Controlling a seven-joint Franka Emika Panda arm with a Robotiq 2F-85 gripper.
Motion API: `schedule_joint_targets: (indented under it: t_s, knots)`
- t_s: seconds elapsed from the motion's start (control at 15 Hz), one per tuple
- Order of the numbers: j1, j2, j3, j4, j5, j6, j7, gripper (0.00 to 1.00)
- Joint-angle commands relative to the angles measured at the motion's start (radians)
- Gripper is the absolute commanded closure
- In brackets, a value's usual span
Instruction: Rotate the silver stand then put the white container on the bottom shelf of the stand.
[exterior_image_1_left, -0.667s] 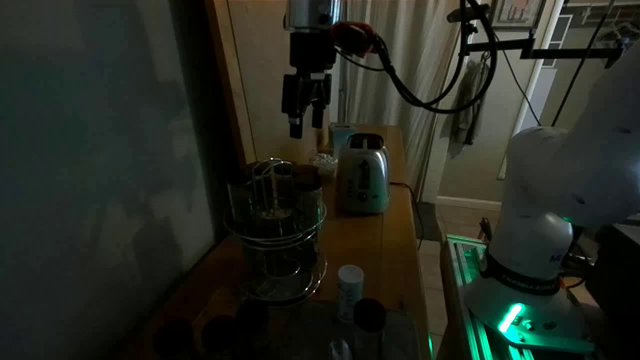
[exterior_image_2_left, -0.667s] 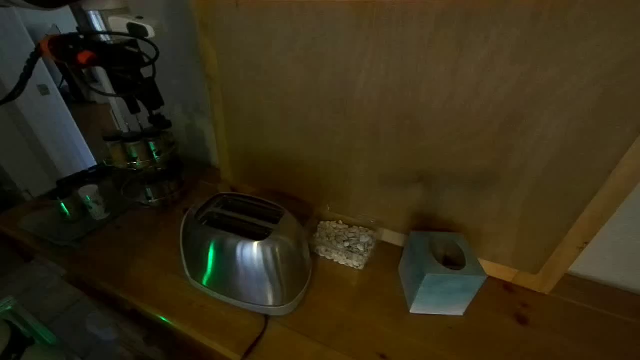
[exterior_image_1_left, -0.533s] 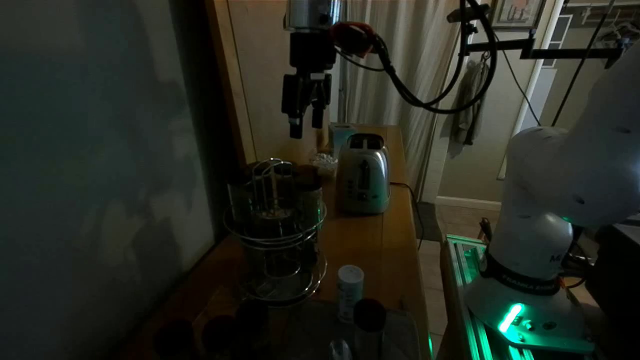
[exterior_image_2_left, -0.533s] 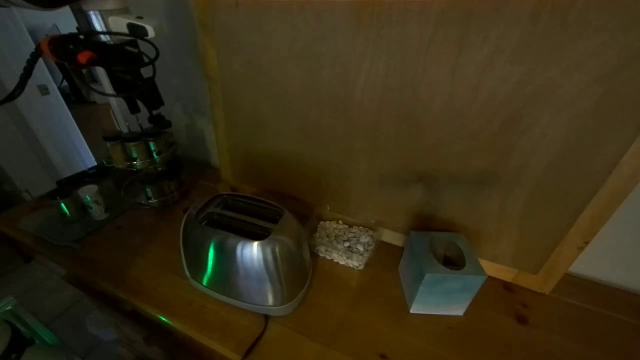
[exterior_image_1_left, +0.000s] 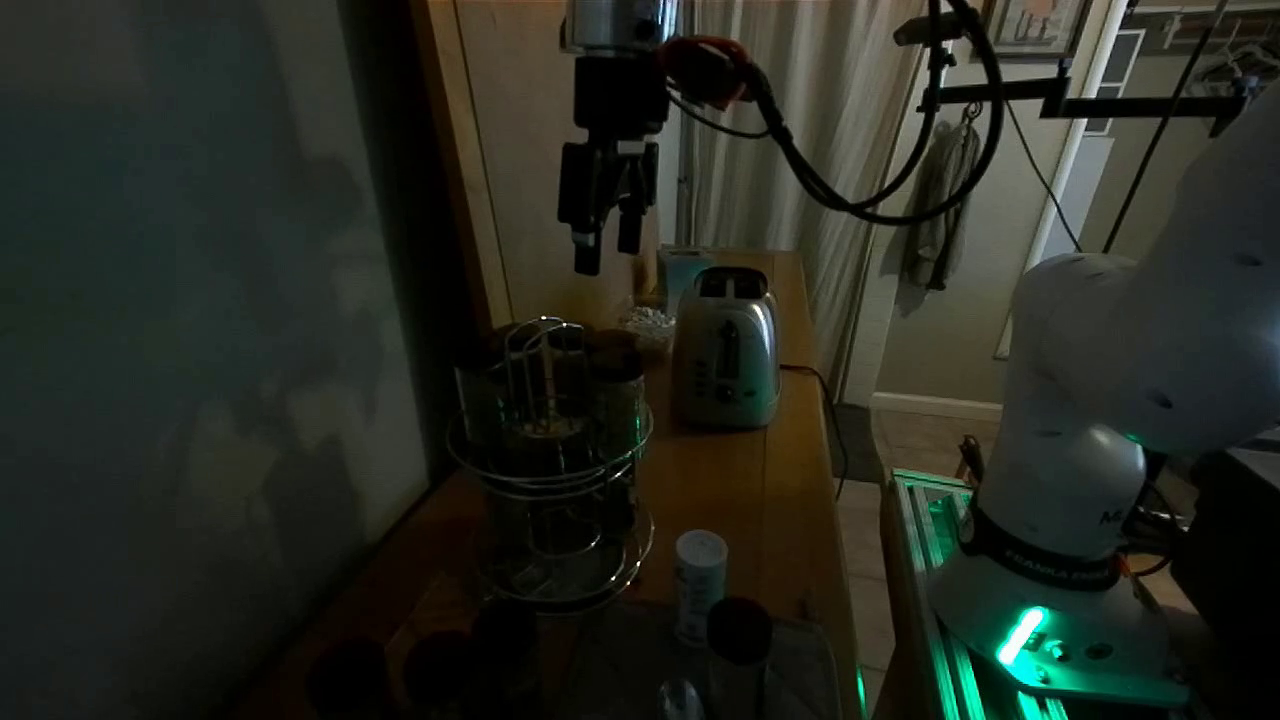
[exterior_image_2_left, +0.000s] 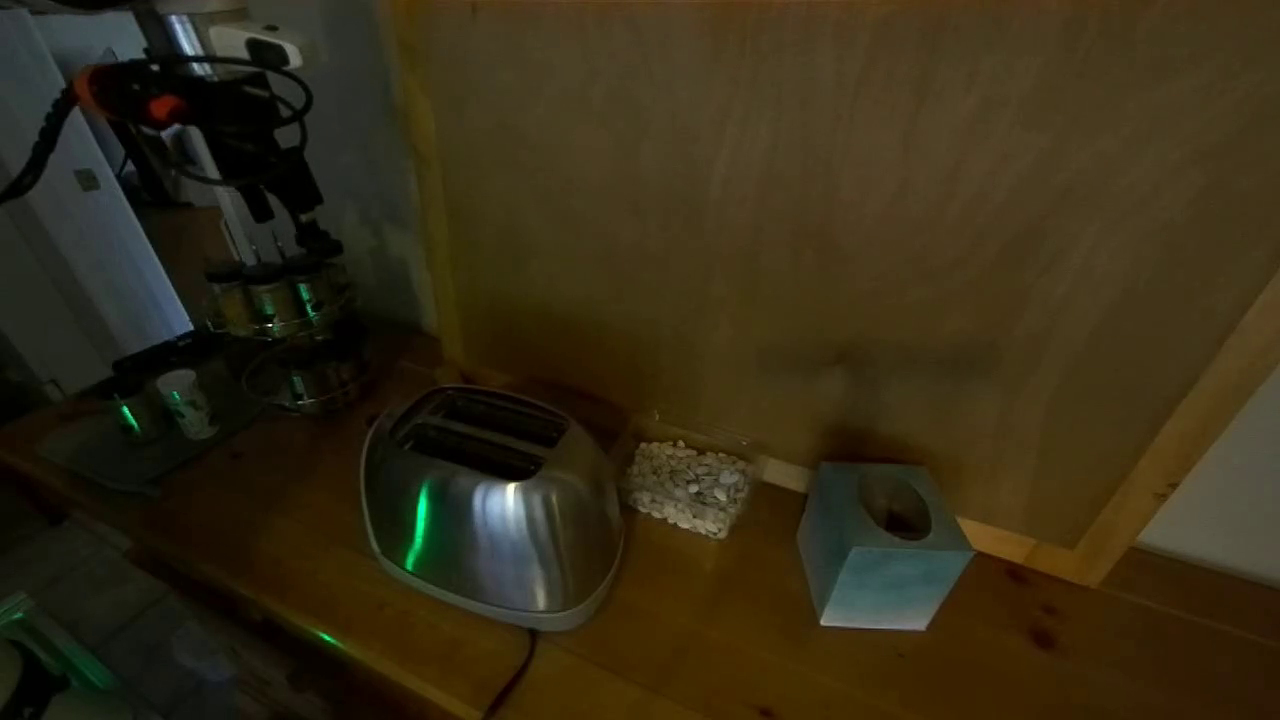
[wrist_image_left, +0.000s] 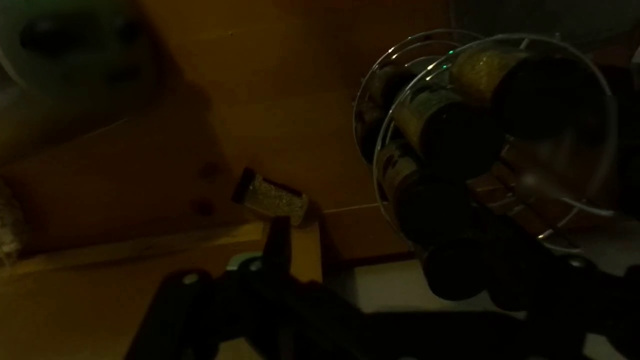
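Observation:
The silver stand (exterior_image_1_left: 560, 488), a round two-tier wire rack, stands on the wooden counter and shows in both exterior views (exterior_image_2_left: 285, 328). Dark-lidded jars fill much of its upper tier. Its bottom shelf (exterior_image_1_left: 645, 550) is a wire ring just above the counter, partly dark; its rim also shows in the wrist view (wrist_image_left: 356, 120). The white container (exterior_image_1_left: 702, 580) stands upright beside the stand on a grey mat and also shows in an exterior view (exterior_image_2_left: 187, 405). My gripper (exterior_image_1_left: 608, 248) is open and empty above the stand. In the wrist view its fingers (wrist_image_left: 382, 215) are spread, very dark.
A silver toaster (exterior_image_2_left: 490, 520) stands beyond the stand, then a pebble box (exterior_image_2_left: 690, 488) and a blue tissue box (exterior_image_2_left: 885, 560). Dark-lidded jars (exterior_image_1_left: 740, 635) stand near the white container. A wall (exterior_image_1_left: 250, 300) runs close behind the stand. A small jar (wrist_image_left: 275, 197) sits by the wooden frame.
My gripper has shifted slightly left and a little up in both exterior views, still open. The stand, the white container and the other objects have not moved.

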Motion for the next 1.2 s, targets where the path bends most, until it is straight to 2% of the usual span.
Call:
schedule_joint_targets:
  t_s: [0.0, 0.2, 0.47, 0.53, 0.6, 0.87, 1.13]
  knots:
    - [0.049, 0.001, 0.066, 0.074, -0.010, -0.071, 0.024, 0.00]
    - [0.089, 0.005, 0.144, 0.132, -0.035, -0.142, 0.058, 0.00]
    - [0.102, 0.024, 0.282, 0.161, -0.176, -0.169, 0.186, 0.00]
    - [0.103, 0.034, 0.310, 0.162, -0.209, -0.173, 0.217, 0.25]
    - [0.105, 0.044, 0.335, 0.155, -0.241, -0.164, 0.246, 0.27]
    - [0.115, 0.096, 0.392, 0.161, -0.324, -0.202, 0.315, 0.56]
    - [0.120, 0.171, 0.404, 0.168, -0.361, -0.255, 0.389, 0.84]
